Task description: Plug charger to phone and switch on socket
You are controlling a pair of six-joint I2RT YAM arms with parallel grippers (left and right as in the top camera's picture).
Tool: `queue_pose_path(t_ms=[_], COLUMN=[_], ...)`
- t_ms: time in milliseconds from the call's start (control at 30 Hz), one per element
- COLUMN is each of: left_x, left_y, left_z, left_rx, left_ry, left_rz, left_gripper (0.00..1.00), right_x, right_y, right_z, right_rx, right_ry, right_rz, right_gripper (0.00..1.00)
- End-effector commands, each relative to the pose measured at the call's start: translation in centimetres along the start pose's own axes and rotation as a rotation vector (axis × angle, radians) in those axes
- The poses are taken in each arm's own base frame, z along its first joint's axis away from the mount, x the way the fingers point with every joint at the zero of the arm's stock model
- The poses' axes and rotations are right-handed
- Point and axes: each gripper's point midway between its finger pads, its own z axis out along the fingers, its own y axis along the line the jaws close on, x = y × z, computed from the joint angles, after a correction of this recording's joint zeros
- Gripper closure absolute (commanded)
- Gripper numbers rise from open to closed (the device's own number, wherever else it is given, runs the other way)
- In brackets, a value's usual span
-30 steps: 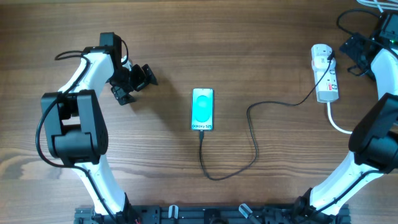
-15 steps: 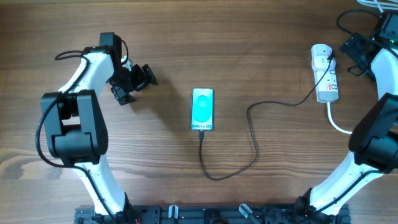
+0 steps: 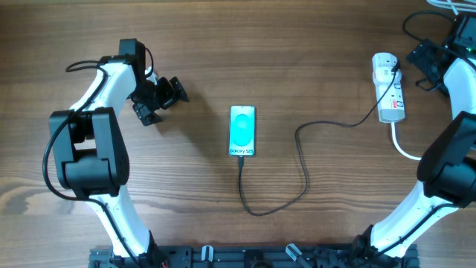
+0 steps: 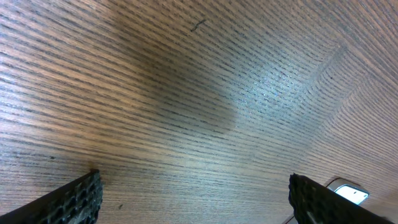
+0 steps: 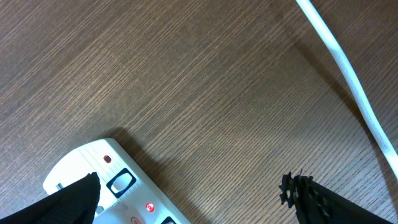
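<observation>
Arms first: the left arm rises from its base at the table's near edge, bends over the left side and points the left gripper [image 3: 165,103] to the right, low over the brown wood-grain table [image 3: 193,45]. Its jaws are spread wide with only bare wood between them. In the left wrist view its ridged black fingers [image 4: 71,200] sit in the bottom corners.

The small rectangular smartphone [image 3: 242,131] with a teal-blue screen lies flat mid-table, well apart from that gripper and to its right. The thin black charger cable [image 3: 306,175] meets the phone's near edge, loops toward the near side, then runs right to a black plug [image 3: 394,71] in the narrow white power strip [image 3: 389,89]. Whether the tip is fully seated in the phone cannot be told.

The right arm climbs along the right edge, and the right gripper [image 3: 418,63] points left, just beside the strip's far end. Its jaws are likewise wide apart and hold nothing. In the right wrist view the strip's rounded end lies by one finger [image 5: 68,202], with small red dots on it. A thicker white cable [image 5: 354,93] crosses the wood nearby.

The white band at the phone's near end reads "Galaxy S25". The strip's red markings are too small to read.
</observation>
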Motion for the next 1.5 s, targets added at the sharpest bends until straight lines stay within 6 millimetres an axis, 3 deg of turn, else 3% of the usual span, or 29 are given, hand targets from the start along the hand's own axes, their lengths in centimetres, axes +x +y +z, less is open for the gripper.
queue_pose_path(t_ms=[0, 967, 1133, 1267, 1467], left_x=[0.5, 0.5, 0.5, 0.5, 0.5], left_y=[1.2, 1.2, 1.2, 1.2, 1.2], left_z=[1.2, 1.2, 1.2, 1.2, 1.2], left_rx=[-0.036, -0.036, -0.036, -0.036, -0.036], left_ry=[0.025, 0.026, 0.026, 0.026, 0.026], left_rz=[-0.011, -0.011, -0.011, -0.011, -0.011], left_gripper=[0.0, 0.0, 0.0, 0.0, 0.0], right_x=[-0.8, -0.7, -0.2, -0.7, -3.7], right_y=[-0.3, -0.3, 1.1, 3.2, 6.3], right_z=[-0.3, -0.1, -0.3, -2.6, -11.5], right_rx=[0.015, 0.017, 0.0, -0.039, -0.151], right_ry=[-0.024, -0.02, -0.018, -0.057, -0.219], right_rz=[0.015, 0.014, -0.01, -0.036, -0.051], right_gripper=[0.0, 0.0, 0.0, 0.0, 0.0])
